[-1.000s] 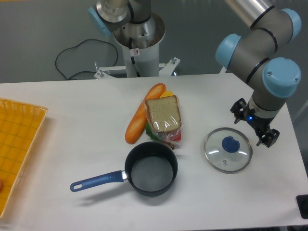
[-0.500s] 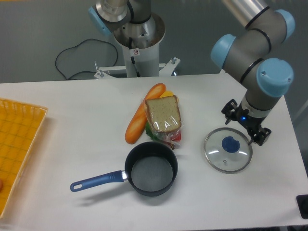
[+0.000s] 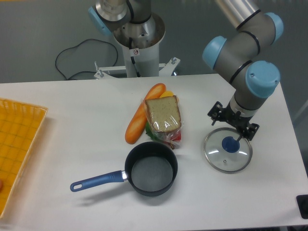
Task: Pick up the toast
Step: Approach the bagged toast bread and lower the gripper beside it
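The toast is a squarish tan slice with a darker crust in shiny clear plastic. It lies near the table's middle, on top of other wrapped food, beside a long orange loaf. My gripper hangs to the right of the toast, a good hand's width away, above the far edge of a glass lid. Its two dark fingers stand apart and hold nothing.
A dark saucepan with a blue handle sits just in front of the toast. The glass lid with a blue knob lies at the right. An orange tray lies at the left edge. The arm's base stands behind the table.
My gripper has moved left, from beside the lid's right edge to above its far edge, closer to the toast. The toast and the other things have not moved.
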